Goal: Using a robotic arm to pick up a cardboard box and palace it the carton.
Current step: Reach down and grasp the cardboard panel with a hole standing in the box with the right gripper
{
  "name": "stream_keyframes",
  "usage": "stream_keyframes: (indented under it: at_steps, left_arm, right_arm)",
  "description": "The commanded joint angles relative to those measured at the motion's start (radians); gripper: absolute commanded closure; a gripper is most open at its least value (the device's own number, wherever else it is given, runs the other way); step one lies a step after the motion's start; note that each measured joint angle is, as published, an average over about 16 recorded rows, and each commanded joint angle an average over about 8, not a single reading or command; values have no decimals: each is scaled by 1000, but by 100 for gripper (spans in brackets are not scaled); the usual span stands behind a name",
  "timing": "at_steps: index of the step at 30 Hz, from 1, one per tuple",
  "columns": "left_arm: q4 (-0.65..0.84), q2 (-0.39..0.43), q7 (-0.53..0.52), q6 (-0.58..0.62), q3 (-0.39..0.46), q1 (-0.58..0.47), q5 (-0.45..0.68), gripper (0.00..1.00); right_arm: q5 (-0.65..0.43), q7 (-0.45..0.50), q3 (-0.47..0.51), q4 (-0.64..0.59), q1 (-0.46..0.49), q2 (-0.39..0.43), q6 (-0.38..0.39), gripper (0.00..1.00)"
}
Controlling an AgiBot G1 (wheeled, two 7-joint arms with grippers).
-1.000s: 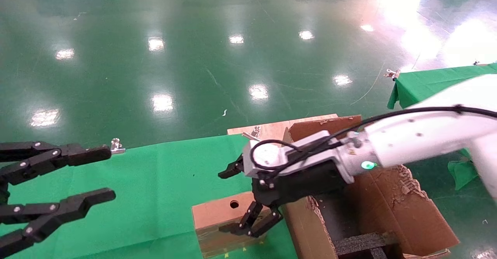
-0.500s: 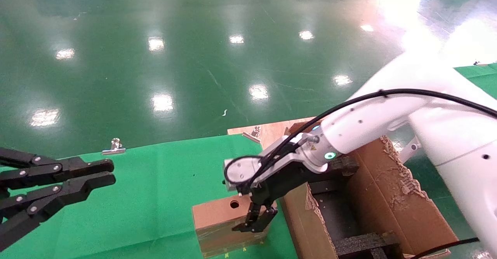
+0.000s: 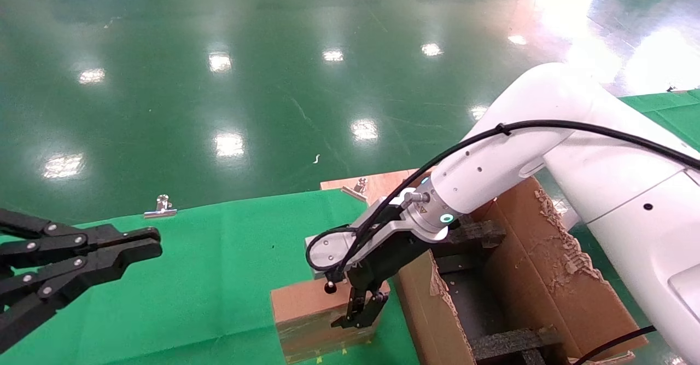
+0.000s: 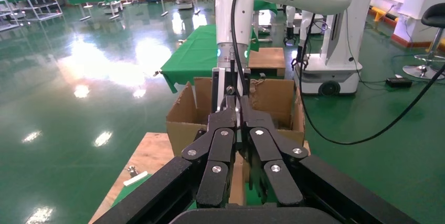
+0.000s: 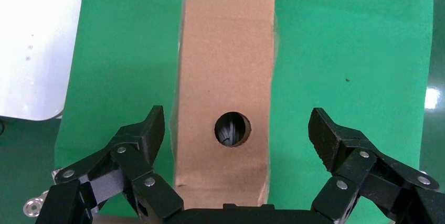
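One second is all it took for my right gripper (image 3: 547,151) to sink and turn from a slant to pointing nearly straight down over the cardboard box (image 3: 306,310). My right gripper (image 5: 239,135) is now down around it, fingers (image 5: 144,135) spread wide, one on each long side of the box and not touching it. The round hole in the box's top sits right between them, so I'm centred.

That box stands on the green cloth (image 3: 219,277) at the near edge of the table, just beside the carton's torn left wall. The carton is open, with black foam (image 3: 508,343) inside.

My left gripper (image 3: 145,247) has gone from spread to pinched together on nothing, parked over the cloth's left edge.

So the reach looks done; what's left, I'd say, is to squeeze, lift and carry right over that ragged wall.
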Motion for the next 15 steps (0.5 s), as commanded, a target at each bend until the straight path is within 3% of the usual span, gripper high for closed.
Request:
stream_keyframes:
  at_steps: [1,3,15]
  left_arm:
    - [0,0,0,0,0,0,0,0]
    - [0,0,0,0,0,0,0,0]
    - [0,0,0,0,0,0,-1,0]
  right_arm:
    - [3,-1,-3,-5,2,-4,-1,87]
    - [4,-1,-2,-4,2,-3,0,100]
    - [3,0,2,2,-2,2,0,100]
